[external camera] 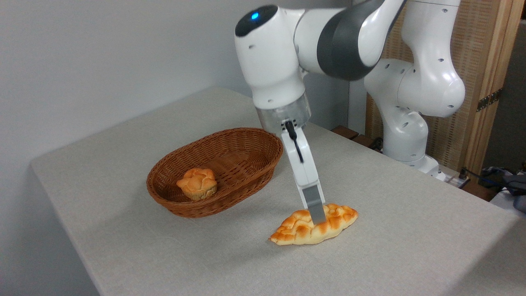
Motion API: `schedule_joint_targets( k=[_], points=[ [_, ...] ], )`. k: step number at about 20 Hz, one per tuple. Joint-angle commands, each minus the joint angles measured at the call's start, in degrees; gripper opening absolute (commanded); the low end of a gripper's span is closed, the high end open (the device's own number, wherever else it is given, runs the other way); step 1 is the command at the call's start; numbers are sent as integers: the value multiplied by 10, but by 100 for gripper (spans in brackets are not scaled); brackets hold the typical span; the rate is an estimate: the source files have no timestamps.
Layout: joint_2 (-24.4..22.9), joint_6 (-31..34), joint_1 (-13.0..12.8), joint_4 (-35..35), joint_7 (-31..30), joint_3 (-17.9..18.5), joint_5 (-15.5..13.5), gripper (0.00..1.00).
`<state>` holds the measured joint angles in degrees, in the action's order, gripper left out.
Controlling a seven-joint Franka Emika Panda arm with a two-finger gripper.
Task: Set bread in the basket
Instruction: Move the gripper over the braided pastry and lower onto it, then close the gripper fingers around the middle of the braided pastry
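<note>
The arm [353,37] is reaching down from the table's far right side, its wrist tilting toward the front edge. The gripper [317,218] is over the middle of the bread [298,230]; only 1 finger [314,203] is showing, so I cannot tell its grip. The bread is lying on the table [390,255] near the front edge, apart from the basket [246,164], which is holding 1 small bun [197,183].

fingers [317,216] over bread [304,230], basket [246,181] beside
</note>
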<state>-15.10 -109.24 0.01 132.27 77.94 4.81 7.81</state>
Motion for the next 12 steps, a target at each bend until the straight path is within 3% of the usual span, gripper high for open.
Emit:
schedule_joint_targets(
  k=[1, 3, 9, 12],
  points=[
    [16, -25, 0, 2, 11, 4, 9, 100],
    [30, -38, 0, 2, 12, 4, 11, 100],
    [42, -48, 2, 4, 13, 5, 51, 100],
    [46, -50, 1, 12, 9, 5, 50, 100]
  ],
)
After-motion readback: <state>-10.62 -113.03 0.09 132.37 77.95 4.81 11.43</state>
